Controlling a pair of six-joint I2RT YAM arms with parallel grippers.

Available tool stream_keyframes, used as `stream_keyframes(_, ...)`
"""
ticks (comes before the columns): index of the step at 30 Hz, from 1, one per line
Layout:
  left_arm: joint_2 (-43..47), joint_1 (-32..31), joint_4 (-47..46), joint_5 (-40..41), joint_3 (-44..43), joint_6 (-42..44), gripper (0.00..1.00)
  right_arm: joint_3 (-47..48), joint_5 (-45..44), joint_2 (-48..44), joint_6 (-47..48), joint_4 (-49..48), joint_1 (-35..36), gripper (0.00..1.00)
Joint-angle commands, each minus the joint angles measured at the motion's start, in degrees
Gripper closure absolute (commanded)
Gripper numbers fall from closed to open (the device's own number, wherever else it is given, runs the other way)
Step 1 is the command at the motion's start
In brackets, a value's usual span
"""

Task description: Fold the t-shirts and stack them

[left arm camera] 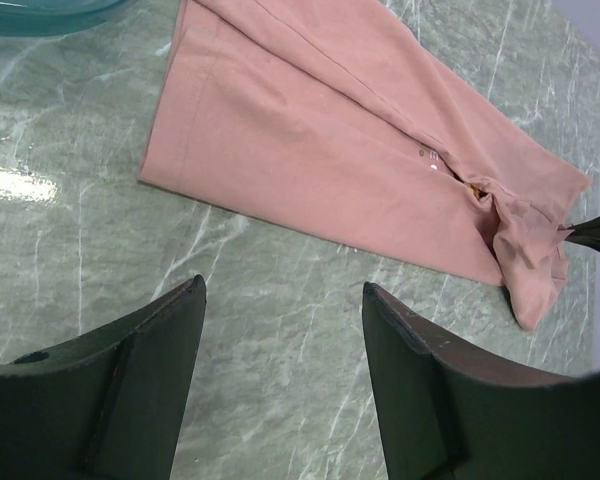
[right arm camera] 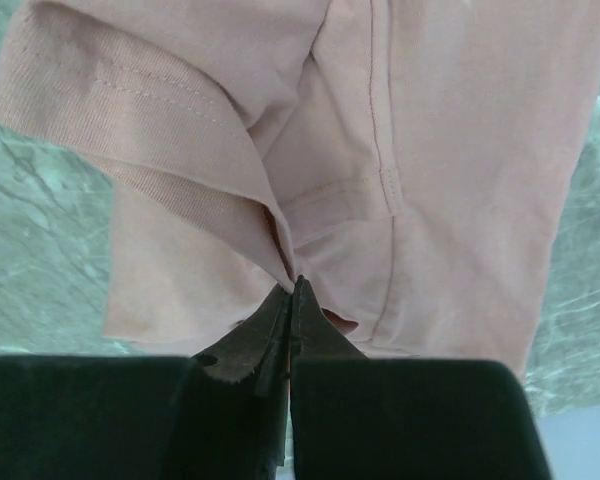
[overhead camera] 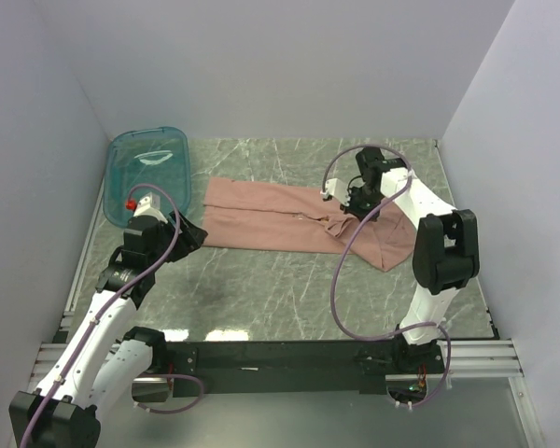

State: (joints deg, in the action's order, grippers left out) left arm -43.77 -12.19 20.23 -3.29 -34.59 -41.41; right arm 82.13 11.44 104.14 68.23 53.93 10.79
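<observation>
My right hand (right arm camera: pixel 292 290) is clamped tight on a bunched fold of the dusty-pink t-shirt (overhead camera: pixel 261 222), close to a hemmed edge, and the cloth gathers into a small peak at its tips. From that hand the rest of the shirt lies spread on the counter (overhead camera: pixel 261 299), reaching across toward my left hand (left arm camera: pixel 282 288). That one hangs with its jaws wide and nothing between them, over bare marble just short of the shirt's near edge. The teal tub (overhead camera: pixel 147 175) sits ahead of it, off to its left.
</observation>
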Motion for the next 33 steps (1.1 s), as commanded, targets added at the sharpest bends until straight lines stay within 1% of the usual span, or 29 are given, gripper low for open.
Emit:
stream_keyframes(1,0.26,-0.03,-2.56,-0.84,0.4,-0.25,0.31,-0.65,-3.09,-3.24,-5.64,-1.9,1.08,1.0)
stream_keyframes(16,-0.44,-0.03,-3.18,-0.58,0.4,0.01,0.31,-1.53,-9.24,-4.38,-15.04,-4.27,4.06,1.0)
stream_keyframes(25,-0.71,0.06,-3.71,-0.84,0.75,0.1,0.31,-3.9,-11.7,-6.23,-18.04,-5.59,5.65,1.0)
stream_keyframes(29,-0.88,0.06,-3.79,-0.93,0.75,0.19,0.31,-3.64,-15.47,-4.91,-19.09,-7.17,5.47,1.0)
stream_keyframes(33,-0.7,-0.03,-3.53,-0.93,0.66,0.1,0.31,-1.1,-18.03,-2.89,-21.02,-8.67,4.95,1.0)
